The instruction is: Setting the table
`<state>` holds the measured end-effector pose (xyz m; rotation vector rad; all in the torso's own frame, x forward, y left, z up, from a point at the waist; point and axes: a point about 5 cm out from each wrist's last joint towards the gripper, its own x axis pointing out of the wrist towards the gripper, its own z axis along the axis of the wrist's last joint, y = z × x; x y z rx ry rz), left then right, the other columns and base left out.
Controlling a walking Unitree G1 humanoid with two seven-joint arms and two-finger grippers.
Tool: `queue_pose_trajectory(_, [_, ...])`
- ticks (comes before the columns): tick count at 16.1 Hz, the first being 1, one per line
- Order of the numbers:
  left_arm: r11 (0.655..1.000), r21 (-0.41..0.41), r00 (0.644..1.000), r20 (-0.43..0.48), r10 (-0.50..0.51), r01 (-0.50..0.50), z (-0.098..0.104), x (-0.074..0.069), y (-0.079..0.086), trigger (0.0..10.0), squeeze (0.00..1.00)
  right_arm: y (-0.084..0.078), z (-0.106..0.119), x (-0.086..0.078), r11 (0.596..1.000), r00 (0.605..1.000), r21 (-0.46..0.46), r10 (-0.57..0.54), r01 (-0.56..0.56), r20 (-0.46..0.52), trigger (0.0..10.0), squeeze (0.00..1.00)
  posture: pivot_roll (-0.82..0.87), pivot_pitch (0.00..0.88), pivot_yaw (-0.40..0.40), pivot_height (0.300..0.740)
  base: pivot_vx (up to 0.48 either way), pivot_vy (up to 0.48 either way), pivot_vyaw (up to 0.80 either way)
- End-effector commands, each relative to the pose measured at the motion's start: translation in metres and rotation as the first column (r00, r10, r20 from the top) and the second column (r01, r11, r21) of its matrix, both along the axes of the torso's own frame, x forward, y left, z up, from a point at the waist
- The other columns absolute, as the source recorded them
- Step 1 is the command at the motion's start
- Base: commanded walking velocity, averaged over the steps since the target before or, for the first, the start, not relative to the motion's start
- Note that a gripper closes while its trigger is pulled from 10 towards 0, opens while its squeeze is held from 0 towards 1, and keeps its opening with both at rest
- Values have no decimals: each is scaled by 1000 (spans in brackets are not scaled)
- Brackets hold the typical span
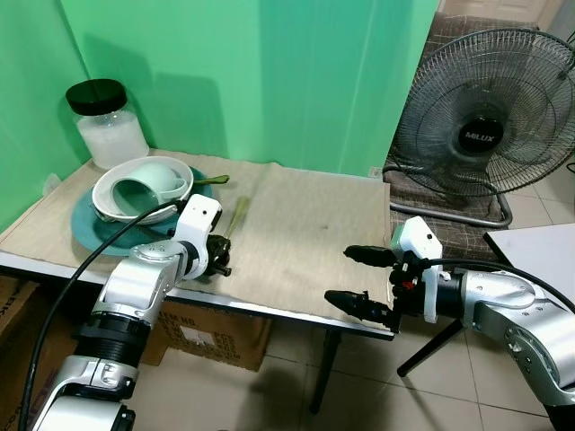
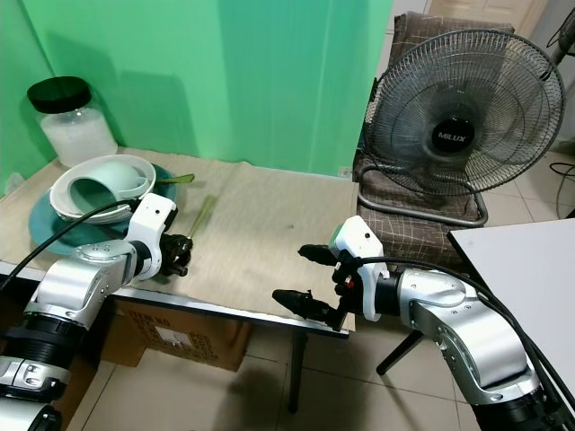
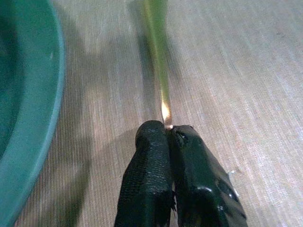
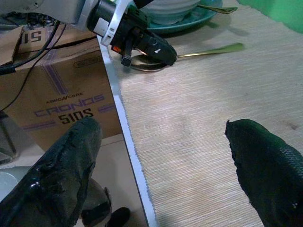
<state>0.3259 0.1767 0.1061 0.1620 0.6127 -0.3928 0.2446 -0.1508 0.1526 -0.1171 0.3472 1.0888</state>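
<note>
A gold spoon (image 1: 239,215) lies on the beige table cloth (image 1: 305,224), just right of a teal plate (image 1: 88,229). My left gripper (image 1: 220,256) is shut on the spoon near its bowl end; the handle (image 3: 158,61) runs away from the fingertips. On the plate stands a white bowl (image 1: 115,182) with a mint cup (image 1: 144,193) lying on its side in it. A second gold spoon (image 1: 216,180) rests on the plate's far rim. My right gripper (image 1: 341,275) hangs open over the table's front right edge, with nothing between its fingers (image 4: 71,161).
A glass jar with a black lid (image 1: 108,126) stands at the back left against the green backdrop. A large fan (image 1: 490,126) sits on a chair to the right. A cardboard box (image 1: 207,332) is under the table. A white surface (image 1: 539,247) is at the far right.
</note>
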Motion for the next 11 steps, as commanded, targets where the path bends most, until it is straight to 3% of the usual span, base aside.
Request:
queue_pose_trajectory(1, [1000,19,1000,1,-7,7,1,-2,2,0,0,-3,9,4,1000,999,-6,2,-2,35,10000,0,-64,0,-12,740,0,0,0])
queue_pose_trajectory(7, [993,63,991,85,-107,102,12,-1,4,0,0,-3,10,4,1000,999,4,-13,13,48,10000,0,-62,0,-9,740,0,0,0])
queue_pose_trajectory(11, [946,84,925,197,-325,314,33,13,-4,0,0,-8,15,14,995,990,21,-103,101,98,10000,0,-72,0,1,740,0,0,0])
